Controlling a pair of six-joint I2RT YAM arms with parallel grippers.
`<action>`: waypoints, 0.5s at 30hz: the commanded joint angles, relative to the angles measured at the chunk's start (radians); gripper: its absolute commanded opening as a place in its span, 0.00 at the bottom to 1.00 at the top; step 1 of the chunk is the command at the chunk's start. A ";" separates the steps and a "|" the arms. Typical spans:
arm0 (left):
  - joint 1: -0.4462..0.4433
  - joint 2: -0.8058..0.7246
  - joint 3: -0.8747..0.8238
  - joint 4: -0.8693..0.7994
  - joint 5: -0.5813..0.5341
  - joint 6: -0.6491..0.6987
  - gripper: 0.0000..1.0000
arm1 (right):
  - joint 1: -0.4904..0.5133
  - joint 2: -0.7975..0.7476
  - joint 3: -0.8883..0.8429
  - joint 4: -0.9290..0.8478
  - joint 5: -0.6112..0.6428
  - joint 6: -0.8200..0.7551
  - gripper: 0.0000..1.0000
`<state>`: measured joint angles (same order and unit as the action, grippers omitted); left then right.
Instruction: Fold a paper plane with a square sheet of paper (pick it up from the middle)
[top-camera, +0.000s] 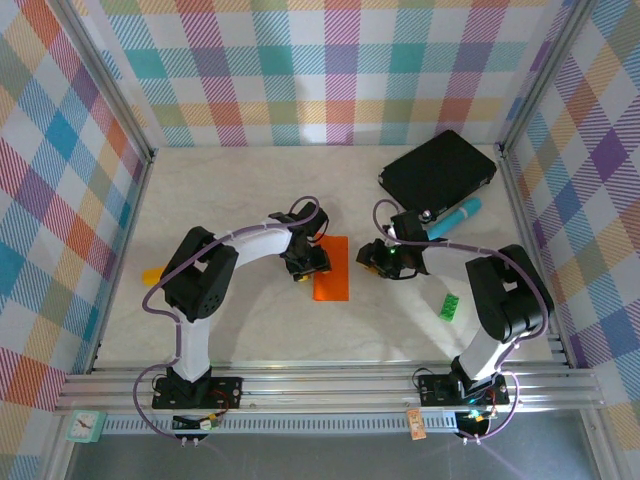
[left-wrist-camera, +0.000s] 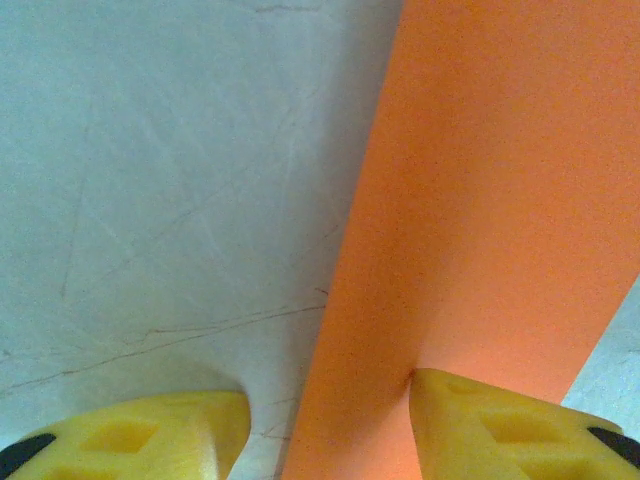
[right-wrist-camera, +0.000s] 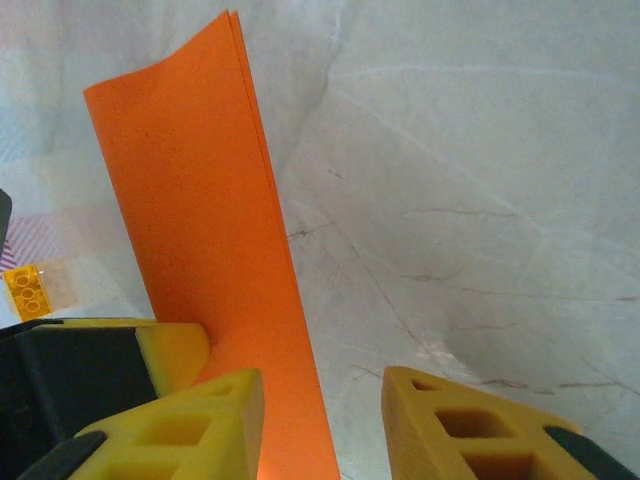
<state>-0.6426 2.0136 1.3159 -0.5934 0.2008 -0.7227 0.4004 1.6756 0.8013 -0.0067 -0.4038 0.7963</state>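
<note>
- The sheet of paper (top-camera: 331, 270), folded into a narrow orange two-layer strip, lies flat near the table's centre.
- The left gripper (top-camera: 308, 266) sits at the strip's 9 o'clock edge, claw spread. One yellow fingertip (left-wrist-camera: 500, 425) touches the paper and the other is over bare table.
- The right gripper (top-camera: 380, 262) is just beside the strip at 3 o'clock, claw spread and pinching nothing.
- From the paper, a black pad (top-camera: 437, 168) lies at 1 o'clock and a green block (top-camera: 450, 306) at 4 o'clock.
</note>
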 joint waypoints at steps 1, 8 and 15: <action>-0.027 0.250 -0.090 0.140 0.052 0.039 0.51 | 0.009 0.019 0.024 0.021 -0.030 -0.011 0.37; -0.028 0.273 -0.079 0.127 0.048 0.035 0.51 | 0.034 0.039 0.041 0.034 -0.041 -0.014 0.37; -0.028 0.289 -0.077 0.121 0.039 0.029 0.51 | 0.077 0.084 0.090 0.034 -0.070 -0.024 0.30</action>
<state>-0.6426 2.0308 1.3411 -0.6254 0.2035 -0.7097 0.4614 1.7386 0.8555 0.0078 -0.4393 0.7925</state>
